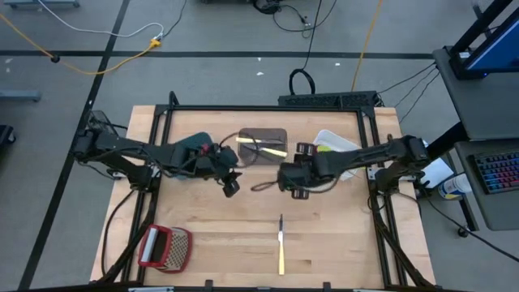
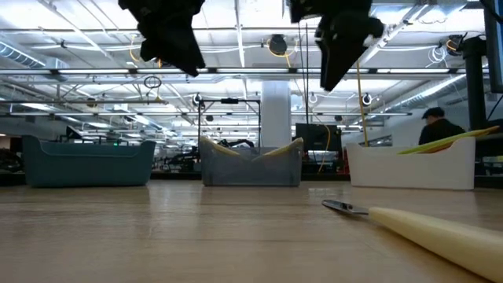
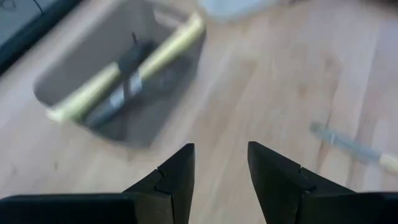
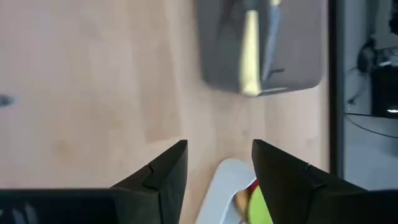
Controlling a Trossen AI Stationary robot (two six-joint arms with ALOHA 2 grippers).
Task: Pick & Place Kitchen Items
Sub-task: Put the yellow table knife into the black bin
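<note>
Pale wood fills the lower middle of the high view, the table (image 1: 219, 243) boxed in by a black frame. In the lower middle of that view a cream-handled knife (image 1: 280, 245) lies alone, blade toward the top of the frame, well apart from both arms. In the low view it shows at lower right, handle nearest.

Three bins line the table's upper edge. The teal bin (image 1: 197, 143) sits left of centre, partly under the left arm. The grey bin (image 1: 263, 145) is at centre and holds two yellow-handled utensils (image 1: 261, 146), their handles pointing opposite ways; the left wrist view shows them lying slantwise inside. The white bin (image 1: 334, 144) is right of centre with a green utensil (image 1: 325, 148) in it.

The left gripper (image 1: 230, 185) hangs above bare wood just below the teal and grey bins, near the frame's centre. Its fingers (image 3: 175, 180) stand apart with nothing between them. The right gripper (image 1: 287, 182) hangs close by, just right of centre and below the grey bin; its fingers (image 4: 163, 174) are likewise spread and hold nothing. In the low view both grippers hang at the top of the frame, clear of the tabletop.

A red-framed grater (image 1: 163, 247) rests at the lower left of the high view. Far right in the low view, a person (image 2: 437, 126) shows behind the white bin.
</note>
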